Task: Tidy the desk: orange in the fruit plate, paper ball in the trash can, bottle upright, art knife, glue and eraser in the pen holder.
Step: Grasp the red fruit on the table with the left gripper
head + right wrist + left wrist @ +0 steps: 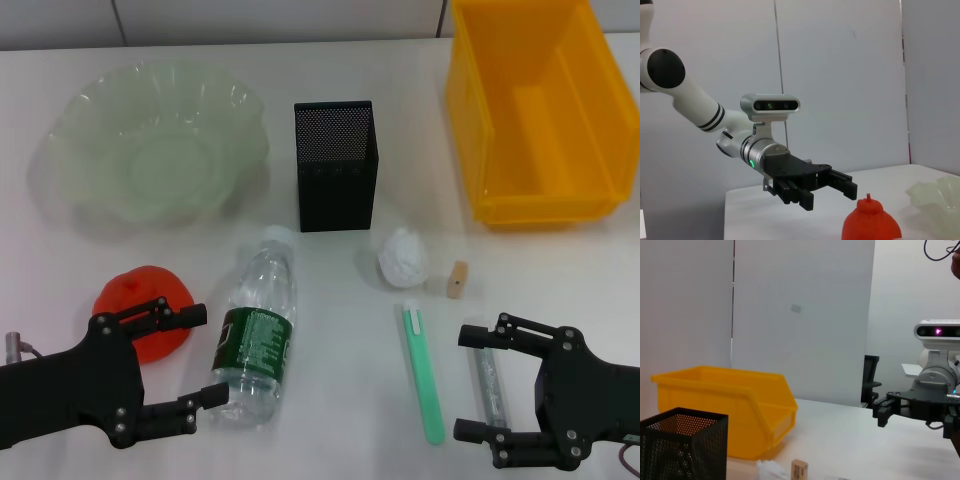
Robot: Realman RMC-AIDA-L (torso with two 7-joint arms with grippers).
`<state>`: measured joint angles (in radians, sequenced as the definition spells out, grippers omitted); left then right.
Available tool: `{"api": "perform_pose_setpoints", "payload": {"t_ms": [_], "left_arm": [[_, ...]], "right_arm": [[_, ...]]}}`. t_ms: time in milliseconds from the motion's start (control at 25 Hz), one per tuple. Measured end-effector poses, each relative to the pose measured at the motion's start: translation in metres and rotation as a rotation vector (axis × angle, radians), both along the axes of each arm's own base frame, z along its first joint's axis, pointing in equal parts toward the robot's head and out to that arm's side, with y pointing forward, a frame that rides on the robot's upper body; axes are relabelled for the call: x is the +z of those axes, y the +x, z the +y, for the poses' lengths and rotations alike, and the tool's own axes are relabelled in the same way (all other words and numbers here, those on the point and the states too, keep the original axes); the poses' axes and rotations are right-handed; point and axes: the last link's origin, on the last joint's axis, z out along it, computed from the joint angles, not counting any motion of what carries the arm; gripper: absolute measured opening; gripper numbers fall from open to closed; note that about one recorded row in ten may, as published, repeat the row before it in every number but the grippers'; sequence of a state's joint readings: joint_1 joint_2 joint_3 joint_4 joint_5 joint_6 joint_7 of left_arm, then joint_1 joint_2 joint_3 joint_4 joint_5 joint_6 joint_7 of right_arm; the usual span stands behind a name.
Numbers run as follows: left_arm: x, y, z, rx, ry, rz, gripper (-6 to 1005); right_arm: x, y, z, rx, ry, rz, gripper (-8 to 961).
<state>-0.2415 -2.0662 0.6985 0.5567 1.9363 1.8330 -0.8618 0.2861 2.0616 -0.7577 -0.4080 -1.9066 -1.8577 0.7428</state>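
Orange (142, 305) lies just beside the left gripper (202, 357), at its 11 o'clock.
Both grippers spread wide, holding nothing; the right gripper (470, 383) straddles a glue stick (491, 381).

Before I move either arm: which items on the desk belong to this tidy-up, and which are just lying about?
Task items: orange, fruit plate, paper ball, yellow bin, bottle lying down, pen holder, eraser, green art knife, glue.

Just lying about: nothing I can see.
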Motion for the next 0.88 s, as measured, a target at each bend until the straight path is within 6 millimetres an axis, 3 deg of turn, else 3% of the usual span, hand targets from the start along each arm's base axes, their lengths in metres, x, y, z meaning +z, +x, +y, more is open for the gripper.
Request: {"api": "perform_pose_setpoints", "payload": {"t_ms": [440, 680, 880], "left_arm": [[0.002, -0.002, 0.001, 0.009, 0.032, 0.000, 781], [0.025, -0.023, 0.005, 0.181, 0.273, -0.071, 771], [0.016, -0.034, 0.009, 0.277, 0.257, -0.031, 763]], "right_arm": [[0.000, 0.000, 0.000, 0.000, 0.002, -0.001, 829], [0.000, 0.001, -0.001, -0.003, 0.006, -0.001, 829], [0.000, 0.001, 0.000, 0.000, 0.008, -0.002, 829]]}}
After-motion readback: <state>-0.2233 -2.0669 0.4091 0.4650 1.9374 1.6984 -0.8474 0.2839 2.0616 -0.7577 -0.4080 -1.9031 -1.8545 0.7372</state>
